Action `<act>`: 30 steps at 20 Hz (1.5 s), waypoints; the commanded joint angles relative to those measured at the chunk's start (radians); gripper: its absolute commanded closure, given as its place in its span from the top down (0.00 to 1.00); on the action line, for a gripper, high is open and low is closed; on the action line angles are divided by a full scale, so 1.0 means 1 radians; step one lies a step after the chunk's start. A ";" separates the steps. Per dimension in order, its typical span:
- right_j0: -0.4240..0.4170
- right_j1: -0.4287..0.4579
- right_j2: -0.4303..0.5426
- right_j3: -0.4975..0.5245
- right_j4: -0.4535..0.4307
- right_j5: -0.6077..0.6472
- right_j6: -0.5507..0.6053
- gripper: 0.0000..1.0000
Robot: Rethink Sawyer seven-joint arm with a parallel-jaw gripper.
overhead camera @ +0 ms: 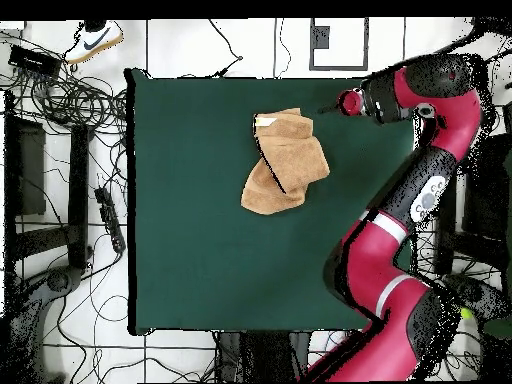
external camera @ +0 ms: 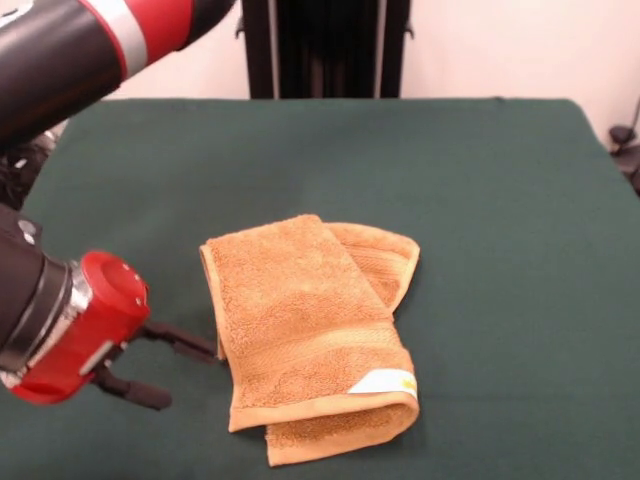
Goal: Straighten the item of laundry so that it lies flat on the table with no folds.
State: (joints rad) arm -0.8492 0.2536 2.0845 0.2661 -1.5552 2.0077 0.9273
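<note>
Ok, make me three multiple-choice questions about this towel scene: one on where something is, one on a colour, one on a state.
1. Seen from the front, where is the pincer relative to the towel?
A. directly above it
B. beside its left edge
C. at its right edge

2. What colour is the table cover?
A. dark green
B. white
C. blue

3. How does the towel lie?
A. spread flat
B. rolled into a tube
C. folded over itself

Answers: 1 B, the two black fingers point at the towel's left edge. 2 A, green cloth surrounds the towel. 3 C, an upper layer overlaps a lower one, showing at the far and near ends.
</note>
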 commanded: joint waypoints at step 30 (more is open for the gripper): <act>-0.121 0.032 -0.726 0.654 0.770 -0.574 0.589 1.00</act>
State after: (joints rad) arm -1.0626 0.1905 1.5369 0.9019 -0.9230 1.5018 1.1195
